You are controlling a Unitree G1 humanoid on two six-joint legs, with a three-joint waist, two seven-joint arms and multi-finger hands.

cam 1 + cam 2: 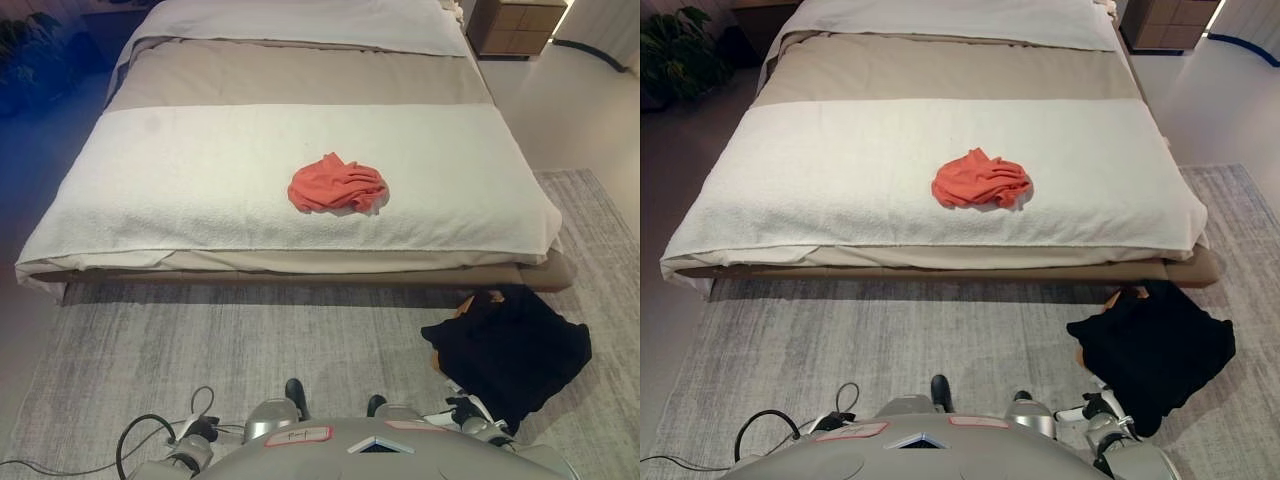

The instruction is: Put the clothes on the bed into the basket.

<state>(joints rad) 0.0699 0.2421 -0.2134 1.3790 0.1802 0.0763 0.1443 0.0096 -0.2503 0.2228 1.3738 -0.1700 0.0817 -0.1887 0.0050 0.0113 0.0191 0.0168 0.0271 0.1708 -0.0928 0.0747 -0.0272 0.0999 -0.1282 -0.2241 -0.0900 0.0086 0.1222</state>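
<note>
A crumpled orange-red cloth lies near the middle of the bed's white blanket, close to the foot edge. On the rug at the right, a black garment is draped over a basket. Only bits of the basket's tan rim show. My right hand is low at the bottom right, beside the black garment's near edge. I cannot tell whether it touches the garment. My left hand is low at the bottom left, over the rug. Both hands are far from the orange cloth.
The bed fills the upper view, with its foot edge facing me. A grey rug lies between me and the bed. A wooden nightstand stands at the back right. A potted plant is at the back left.
</note>
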